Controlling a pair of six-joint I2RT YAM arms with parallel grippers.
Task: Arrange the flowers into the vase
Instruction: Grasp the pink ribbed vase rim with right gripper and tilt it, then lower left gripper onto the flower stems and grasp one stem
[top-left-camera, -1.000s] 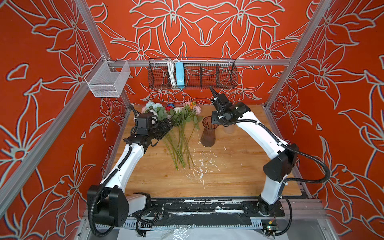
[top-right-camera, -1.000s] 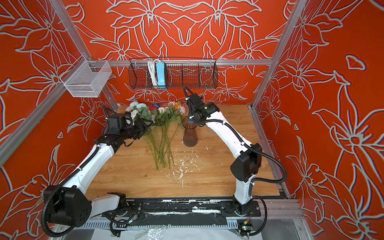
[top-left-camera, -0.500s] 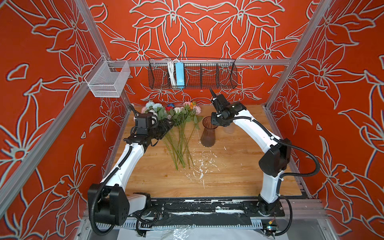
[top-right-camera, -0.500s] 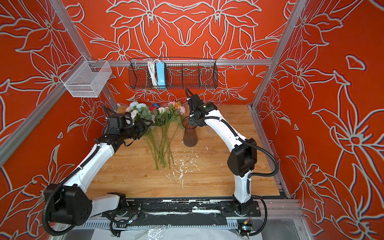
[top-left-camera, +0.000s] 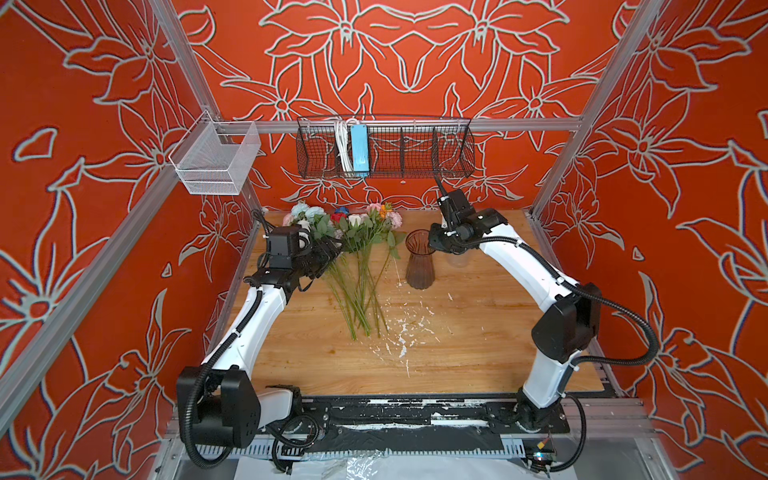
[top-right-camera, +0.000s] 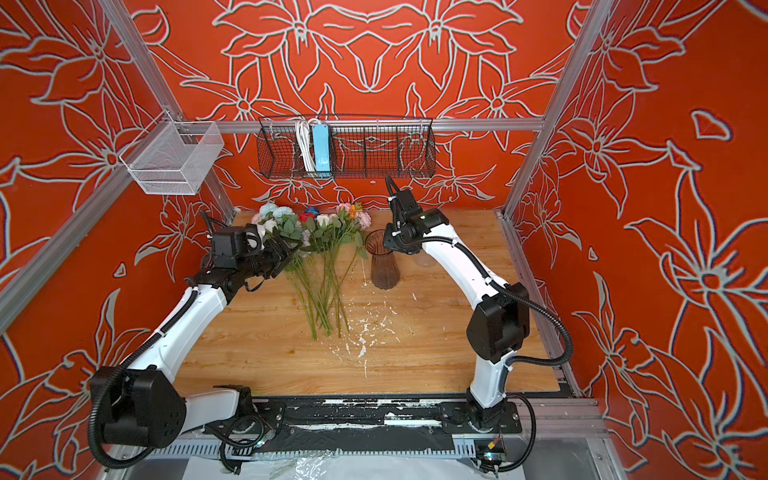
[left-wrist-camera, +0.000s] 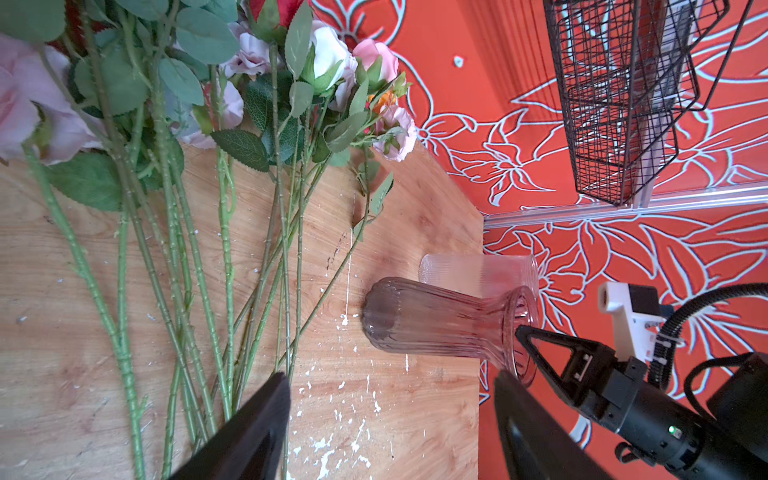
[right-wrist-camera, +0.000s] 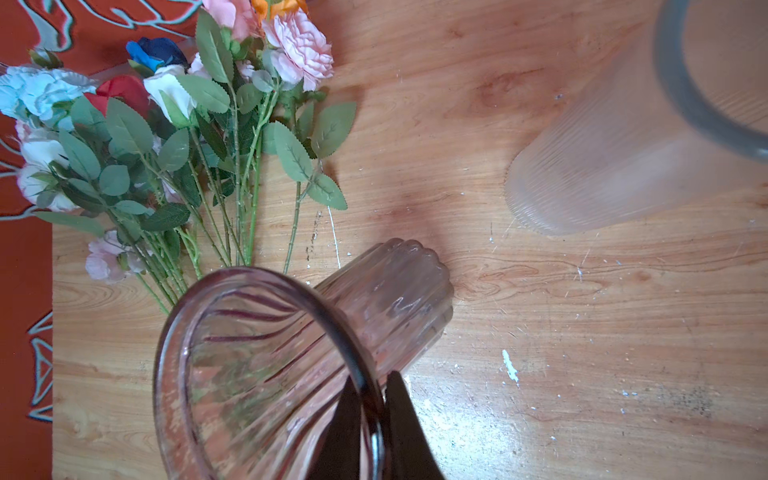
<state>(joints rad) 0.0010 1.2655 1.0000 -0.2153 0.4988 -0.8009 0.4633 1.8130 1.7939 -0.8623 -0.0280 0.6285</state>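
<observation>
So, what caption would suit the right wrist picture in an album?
Right gripper pinches the rim of the vase; flowers lie on the wooden table beyond.

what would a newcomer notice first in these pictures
The bright red walls with white flower outlines hit first. Next comes the bunch of flowers lying on the wooden table, heads toward the back wall. Beside them stands a tinted vase, its rim pinched by the right pincer; the left pincer hangs open by the stems.
</observation>
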